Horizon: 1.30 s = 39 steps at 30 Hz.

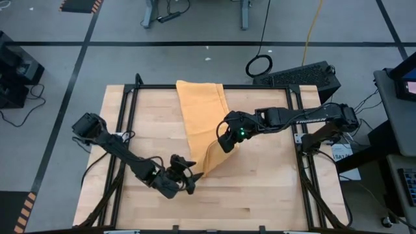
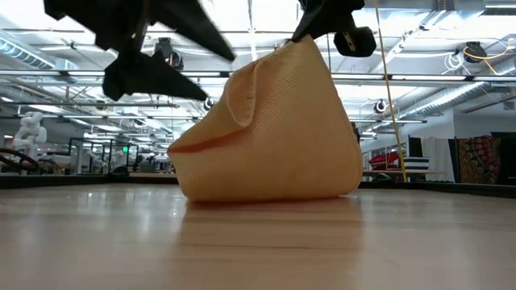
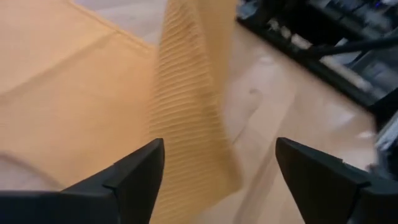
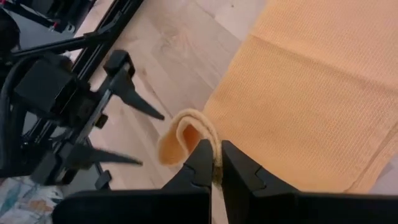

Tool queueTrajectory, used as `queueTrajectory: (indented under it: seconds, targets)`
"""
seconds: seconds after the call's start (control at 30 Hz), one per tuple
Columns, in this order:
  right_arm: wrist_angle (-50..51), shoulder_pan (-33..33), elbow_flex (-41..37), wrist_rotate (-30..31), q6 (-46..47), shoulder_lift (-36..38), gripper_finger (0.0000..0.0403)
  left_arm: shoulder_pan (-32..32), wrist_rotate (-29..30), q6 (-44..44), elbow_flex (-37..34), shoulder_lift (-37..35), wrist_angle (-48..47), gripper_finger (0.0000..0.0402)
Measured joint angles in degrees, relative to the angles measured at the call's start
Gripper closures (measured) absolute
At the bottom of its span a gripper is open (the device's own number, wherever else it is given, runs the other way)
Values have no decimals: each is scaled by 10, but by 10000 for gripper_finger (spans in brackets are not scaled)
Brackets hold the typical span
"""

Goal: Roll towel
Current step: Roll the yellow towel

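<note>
Towel [image 1: 198, 110] edge pinched in right gripper [image 1: 224, 144], left gripper [image 1: 190, 177] wide beside its corner

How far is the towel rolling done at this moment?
Done: nothing is rolled. In hand: the right end effector pinches a towel edge, lifted off the table; the left end effector stands open beside it. Left: the whole roll, since the far part lies flat.
</note>
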<state>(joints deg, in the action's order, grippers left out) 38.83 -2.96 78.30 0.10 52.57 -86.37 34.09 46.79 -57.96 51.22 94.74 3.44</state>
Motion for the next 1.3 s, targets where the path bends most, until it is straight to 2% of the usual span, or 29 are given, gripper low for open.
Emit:
queueTrajectory:
  seconds: [0.17,0.3,0.43,0.53,0.6,0.8,0.9,1.0,1.1,1.17,1.3]
  targets:
    - [0,0,0,0,3,0,399,-14,-1,13,0,21,77,86]
    - [0,0,0,1,3,0,399,-29,-8,13,1,24,71,128]
    - [1,-1,0,1,3,0,399,-40,-19,-35,0,24,-3,227]
    - [6,-9,0,0,-1,0,399,-50,-74,-119,0,22,-66,333]
    - [9,-17,0,-4,-5,0,399,-51,-98,-122,0,21,-66,382]
    - [12,-51,0,-44,1,0,399,-38,-153,-24,0,-28,-44,396]
    - [14,-76,0,-72,13,0,399,-35,-189,36,0,-77,-49,397]
    - [13,-102,0,-124,17,0,399,-34,-223,81,0,-135,-73,397]
    - [12,-138,0,-149,17,0,399,-40,-278,148,0,-191,-91,397]
    - [12,-165,0,-130,18,0,399,-47,-316,182,0,-218,-115,397]
    - [-2,-215,0,-42,13,-9,399,-54,-369,198,-10,-232,-164,397]
